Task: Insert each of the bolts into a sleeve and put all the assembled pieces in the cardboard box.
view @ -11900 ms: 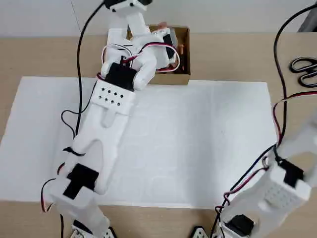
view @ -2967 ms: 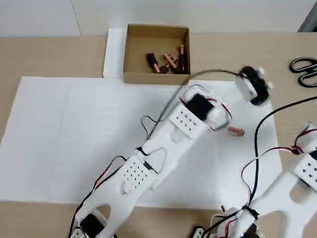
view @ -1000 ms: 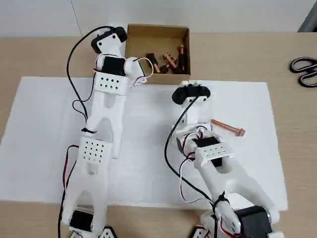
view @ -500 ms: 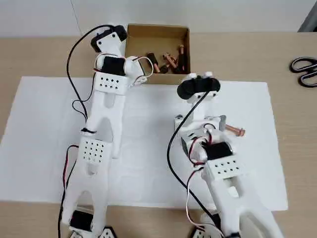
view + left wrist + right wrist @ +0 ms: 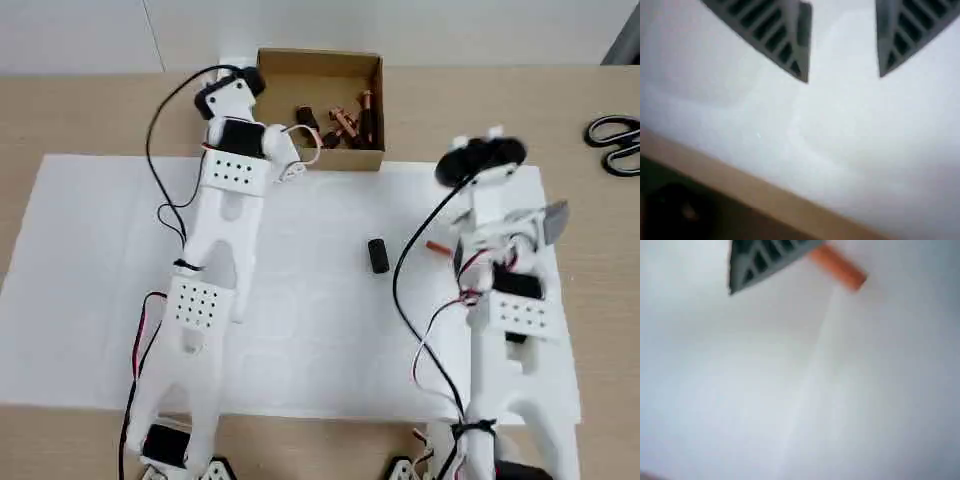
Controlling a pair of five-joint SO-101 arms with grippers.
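Note:
The cardboard box (image 5: pixel 266 110) at the table's far edge holds several copper-and-black assembled pieces (image 5: pixel 340 122). One black sleeve (image 5: pixel 378 255) lies alone on the white paper (image 5: pixel 100 260). To its right a copper bolt (image 5: pixel 437 246) lies on the paper, mostly covered by my right arm. My right gripper (image 5: pixel 492 250) is over the bolt, with one grey jaw swung out to the side. In the right wrist view the bolt (image 5: pixel 839 270) pokes out past a dark finger (image 5: pixel 765 260). My left gripper (image 5: pixel 842 75) stands open and empty over paper beside the box's front wall (image 5: pixel 740 190).
Scissors (image 5: pixel 615 140) lie on the bare wood at the far right. Both arms' cables hang above the paper. Free paper stretches between the arms and along the left side.
My right arm has swung to the right, uncovering the black sleeve, and now stands over the bolt. My left arm has shifted slightly to the right by the box.

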